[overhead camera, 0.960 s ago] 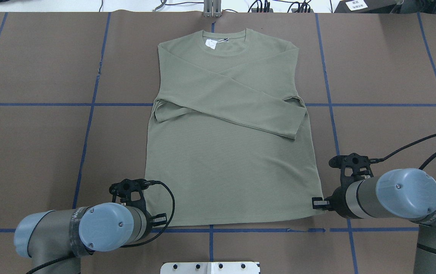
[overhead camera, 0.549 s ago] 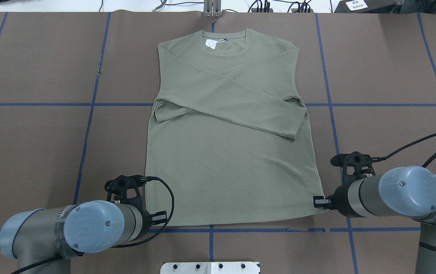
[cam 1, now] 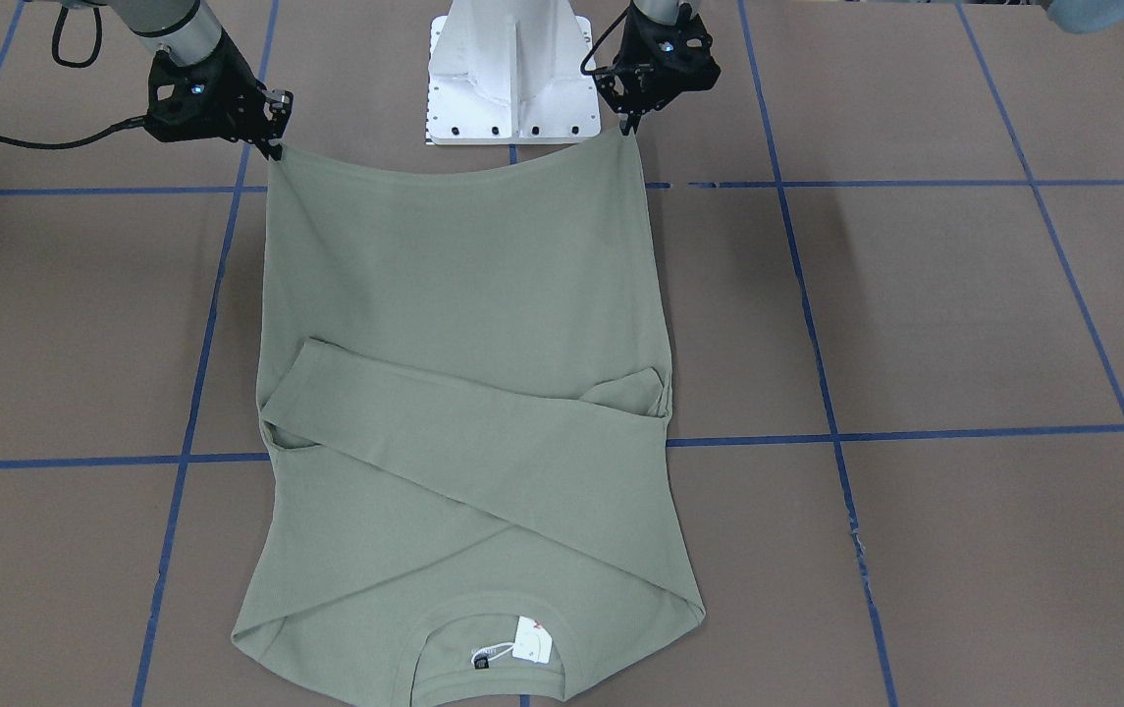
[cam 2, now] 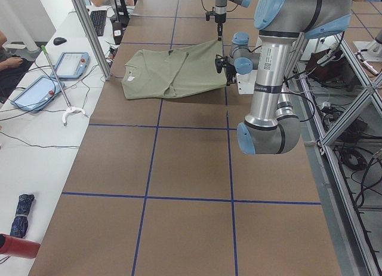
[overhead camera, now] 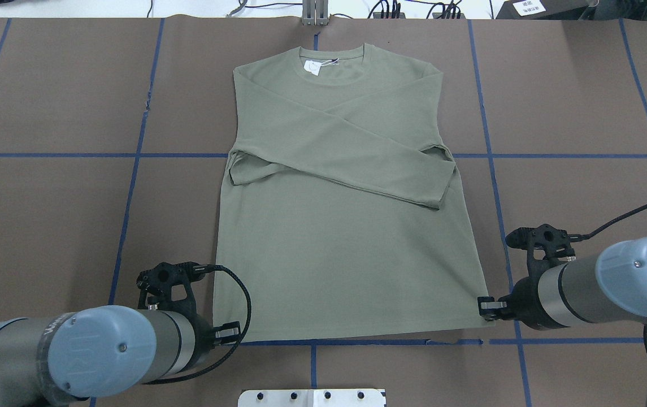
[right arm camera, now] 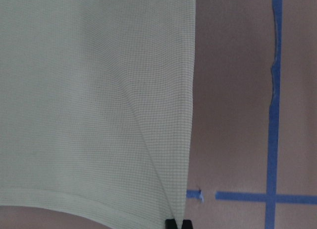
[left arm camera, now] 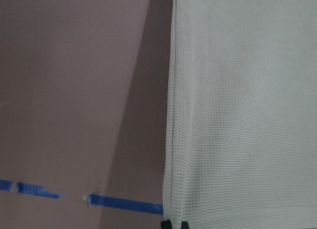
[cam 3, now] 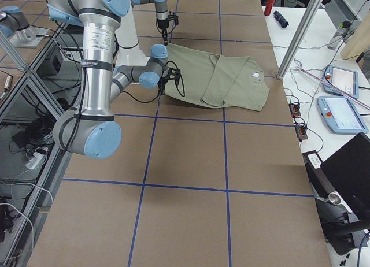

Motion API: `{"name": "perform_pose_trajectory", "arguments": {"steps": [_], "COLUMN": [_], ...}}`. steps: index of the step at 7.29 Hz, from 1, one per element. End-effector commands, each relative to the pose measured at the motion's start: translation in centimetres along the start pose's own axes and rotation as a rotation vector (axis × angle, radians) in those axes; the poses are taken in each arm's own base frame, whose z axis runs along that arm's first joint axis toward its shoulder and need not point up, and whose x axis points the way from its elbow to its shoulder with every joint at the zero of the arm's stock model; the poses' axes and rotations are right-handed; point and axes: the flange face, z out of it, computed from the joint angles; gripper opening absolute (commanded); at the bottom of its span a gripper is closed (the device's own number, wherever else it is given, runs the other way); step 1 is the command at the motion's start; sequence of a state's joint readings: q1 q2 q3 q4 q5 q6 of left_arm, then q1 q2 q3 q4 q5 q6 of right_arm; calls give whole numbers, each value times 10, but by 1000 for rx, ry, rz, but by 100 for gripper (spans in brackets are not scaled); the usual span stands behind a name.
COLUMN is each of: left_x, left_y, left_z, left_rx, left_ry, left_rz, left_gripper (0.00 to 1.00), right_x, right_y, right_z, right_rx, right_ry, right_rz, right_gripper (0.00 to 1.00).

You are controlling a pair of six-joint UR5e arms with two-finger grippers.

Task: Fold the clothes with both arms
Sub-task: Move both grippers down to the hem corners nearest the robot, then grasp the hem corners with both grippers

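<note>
The sage-green long-sleeved shirt (overhead camera: 334,249) lies face up on the brown table, collar and white tag (overhead camera: 313,66) at the far side. Both sleeves are folded across the chest. My left gripper (overhead camera: 228,332) is shut on the hem's left corner. My right gripper (overhead camera: 487,306) is shut on the hem's right corner. In the front-facing view the hem (cam 1: 454,179) hangs raised between the left gripper (cam 1: 632,126) and the right gripper (cam 1: 273,149). The wrist views show the shirt's fabric (left arm camera: 242,115) (right arm camera: 89,90) running up from the closed fingertips.
The white pedestal base (cam 1: 512,74) stands just behind the hem. Blue tape lines (overhead camera: 131,155) cross the brown table cover. An aluminium post (cam 2: 89,31) and tablets (cam 2: 70,64) stand on the operators' side beyond the collar.
Both arms have lifted. The hem corners went with them, so the lower hem is raised.
</note>
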State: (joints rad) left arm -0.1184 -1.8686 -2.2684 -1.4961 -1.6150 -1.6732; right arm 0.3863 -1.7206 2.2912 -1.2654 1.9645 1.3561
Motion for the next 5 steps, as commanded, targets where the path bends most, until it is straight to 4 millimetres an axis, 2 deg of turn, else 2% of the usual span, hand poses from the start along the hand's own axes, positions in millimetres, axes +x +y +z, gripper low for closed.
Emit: {"name": "perform_pose_trajectory", "arguments": {"steps": [1, 2, 3, 4, 5], "left_x": [-3, -2, -2, 2, 4], "left_y": [57, 71, 72, 65, 40], "left_z": [-37, -40, -39, -37, -42], "left_rx": [-101, -129, -130, -114, -71], "left_ry": [1, 7, 6, 9, 24], "left_rz": [-25, -29, -29, -26, -4], "left_gripper": [0, 0, 0, 0, 0], "right_x": [-2, -5, -7, -5, -9], "right_y": [28, 33, 32, 17, -8], "right_z": [-35, -42, -39, -35, -40], "right_rx": [-134, -161, -162, -135, -83], "right_ry": [-64, -80, -82, -81, -100], "right_rz": [-16, -21, -23, -15, 8], "right_gripper": [0, 0, 0, 0, 0]}}
